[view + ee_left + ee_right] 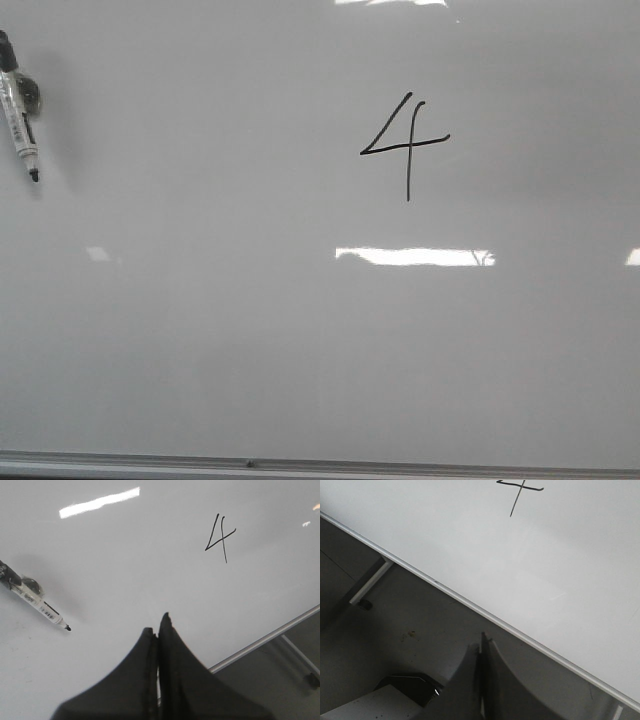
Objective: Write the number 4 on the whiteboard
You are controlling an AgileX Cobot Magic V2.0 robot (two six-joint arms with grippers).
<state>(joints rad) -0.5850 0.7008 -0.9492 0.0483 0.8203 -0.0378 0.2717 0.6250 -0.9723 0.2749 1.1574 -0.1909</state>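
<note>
A thin black open-top number 4 (406, 145) is drawn on the glossy whiteboard (250, 330), right of centre toward the far side. It also shows in the left wrist view (220, 539) and partly in the right wrist view (519, 491). A white marker (20, 118) with its black tip bare lies on the board at the far left, also in the left wrist view (37, 605). My left gripper (158, 625) is shut and empty over the board, apart from the marker. My right gripper (482, 642) is shut and empty, off the board over the floor.
The board's metal edge strip (250, 464) runs along the near side and shows in both wrist views (265, 639) (470, 607). A stand leg (370, 582) and grey floor lie beyond the edge. Bright light glares (415, 256) reflect on the board.
</note>
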